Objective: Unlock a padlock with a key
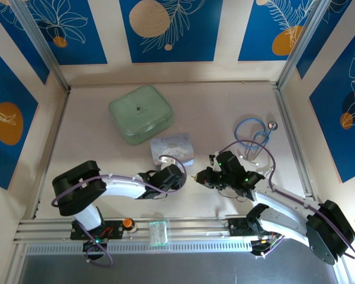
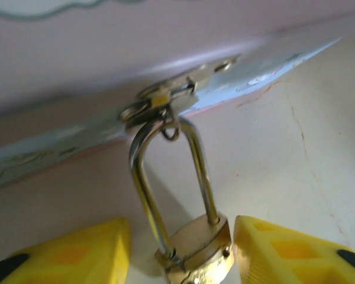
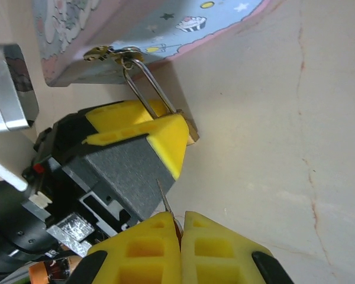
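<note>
We see the left pincer (image 2: 182, 234) open astride the padlock (image 2: 196, 244), and the right pincer (image 3: 180, 220) clamped on the key (image 3: 164, 202).

Top view: we get bright, even, diffuse light with no hotspots. Only faint soft shadows fall on the bench (image 1: 236, 100) under the left arm (image 1: 121, 186) and right arm (image 1: 278, 204).

Left wrist view: soft overall. The tin (image 2: 254, 77) edge at the back is smeared. The padlock (image 2: 195, 248) body is out of focus at the bottom edge, with bright glare streaks along its shackle and a soft shadow beside it. The left fingers (image 2: 77, 251) are blurry so close to the lens.

Right wrist view: our sharpest. The tin print and bench cracks are crisp, and the key (image 3: 164, 198) blade is thin but resolved. We see a soft shadow under the tin's edge. The right fingers (image 3: 213, 248) are slightly soft at the bottom of the frame.
</note>
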